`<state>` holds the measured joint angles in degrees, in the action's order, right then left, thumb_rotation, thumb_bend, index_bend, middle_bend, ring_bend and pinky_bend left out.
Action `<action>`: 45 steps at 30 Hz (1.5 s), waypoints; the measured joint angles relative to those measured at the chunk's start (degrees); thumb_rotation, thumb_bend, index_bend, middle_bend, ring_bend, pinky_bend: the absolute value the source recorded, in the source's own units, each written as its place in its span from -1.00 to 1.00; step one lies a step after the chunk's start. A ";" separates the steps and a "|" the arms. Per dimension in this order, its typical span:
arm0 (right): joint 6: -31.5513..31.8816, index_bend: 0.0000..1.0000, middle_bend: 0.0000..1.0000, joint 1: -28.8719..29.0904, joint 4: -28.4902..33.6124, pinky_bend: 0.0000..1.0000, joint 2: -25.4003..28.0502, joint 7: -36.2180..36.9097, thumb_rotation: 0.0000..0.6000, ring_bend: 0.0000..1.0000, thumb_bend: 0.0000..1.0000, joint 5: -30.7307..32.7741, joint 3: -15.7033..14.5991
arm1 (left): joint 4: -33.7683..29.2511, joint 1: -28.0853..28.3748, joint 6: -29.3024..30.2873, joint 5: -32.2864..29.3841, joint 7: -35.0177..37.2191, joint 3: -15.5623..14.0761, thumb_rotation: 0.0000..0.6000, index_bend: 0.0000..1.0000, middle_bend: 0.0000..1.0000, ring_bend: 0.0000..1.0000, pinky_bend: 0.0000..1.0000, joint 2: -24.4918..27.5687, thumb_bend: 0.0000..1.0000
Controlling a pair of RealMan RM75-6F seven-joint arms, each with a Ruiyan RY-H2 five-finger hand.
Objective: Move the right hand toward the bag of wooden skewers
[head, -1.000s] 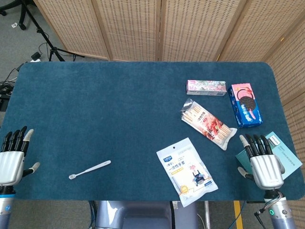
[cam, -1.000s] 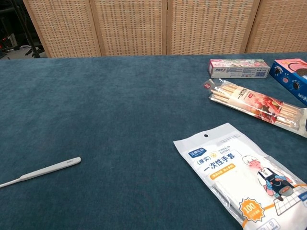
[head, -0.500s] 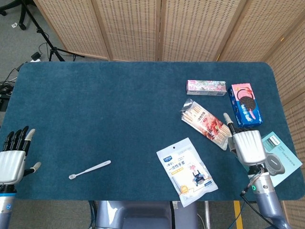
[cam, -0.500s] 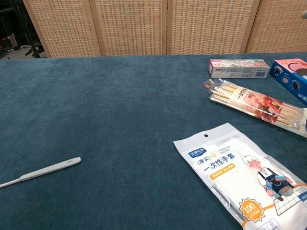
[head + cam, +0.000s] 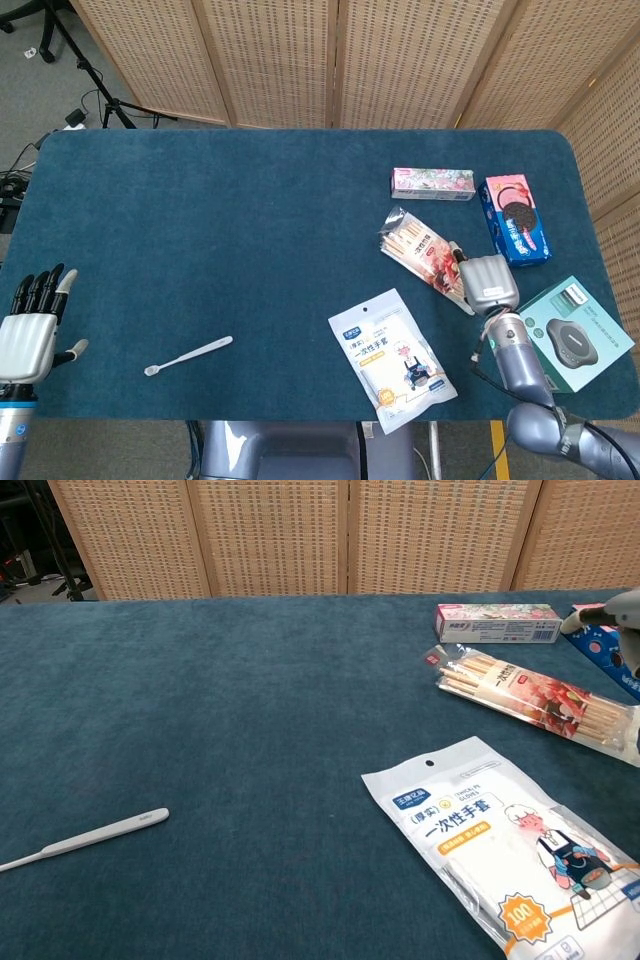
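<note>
The bag of wooden skewers (image 5: 425, 252) lies slanted on the blue table at the right; in the chest view the bag (image 5: 530, 700) reaches to the right edge. My right hand (image 5: 486, 280) hovers over the bag's near right end, its back facing up and its thumb pointing toward the bag. It holds nothing. Only a small part of that hand (image 5: 618, 613) shows in the chest view, at the right edge. My left hand (image 5: 28, 335) stays at the table's front left corner with fingers spread and empty.
A pink box (image 5: 432, 184) and a blue cookie box (image 5: 515, 220) lie behind the skewers. A white glove packet (image 5: 392, 358) sits near the front edge, a white toothbrush (image 5: 188, 355) at front left. A teal box (image 5: 575, 335) lies right of my right hand.
My right hand has swung from the table's front right corner leftward and forward, off the teal box, to the near end of the skewer bag. The left hand has barely moved.
</note>
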<state>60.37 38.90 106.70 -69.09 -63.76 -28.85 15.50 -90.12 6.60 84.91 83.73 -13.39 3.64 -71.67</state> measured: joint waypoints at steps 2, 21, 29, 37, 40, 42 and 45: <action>-0.23 -1.00 0.44 3.46 -0.79 0.75 -0.79 -2.52 1.00 0.77 1.00 5.95 -0.10 | 0.12 0.08 -0.22 -0.19 0.10 0.04 1.00 -1.00 -1.00 -1.00 -1.00 -0.03 -0.95; -2.08 -1.00 0.44 18.26 -8.10 0.75 -6.31 -5.11 1.00 0.77 1.00 23.48 -6.02 | 0.41 0.36 -0.57 -0.18 0.32 -0.16 1.00 -1.00 -1.00 -1.00 -1.00 -0.11 -0.95; -2.64 -1.00 0.44 19.47 -8.13 0.75 -5.73 -2.78 1.00 0.77 1.00 23.59 -7.83 | 0.41 0.45 -0.66 -0.18 -0.22 -0.27 1.00 -1.00 -1.00 -1.00 -1.00 -0.28 -0.95; -3.72 -1.00 0.44 20.21 -9.12 0.75 -6.84 -0.51 1.00 0.77 1.00 23.42 -10.10 | 0.45 0.44 -0.51 -0.18 -0.11 -0.24 1.00 -1.00 -1.00 -1.00 -1.00 -0.27 -0.95; -3.87 -1.00 0.44 20.66 -9.17 0.75 -6.79 0.29 1.00 0.77 1.00 23.34 -10.54 | 0.60 0.48 -0.59 -0.21 0.09 -0.24 1.00 -1.00 -1.00 -1.00 -1.00 -0.29 -0.95; -3.93 -1.00 0.44 20.97 -8.89 0.75 -6.48 0.82 1.00 0.77 1.00 23.29 -10.74 | 0.72 0.50 -0.69 -0.32 0.13 -0.23 1.00 -1.00 -1.00 -1.00 -1.00 -0.29 -0.95; -3.81 -1.00 0.44 21.44 -8.32 0.75 -5.99 1.47 1.00 0.77 1.00 23.26 -11.02 | 0.70 0.44 -0.60 -0.34 0.28 -0.26 1.00 -1.00 -1.00 -1.00 -1.00 -0.26 -0.95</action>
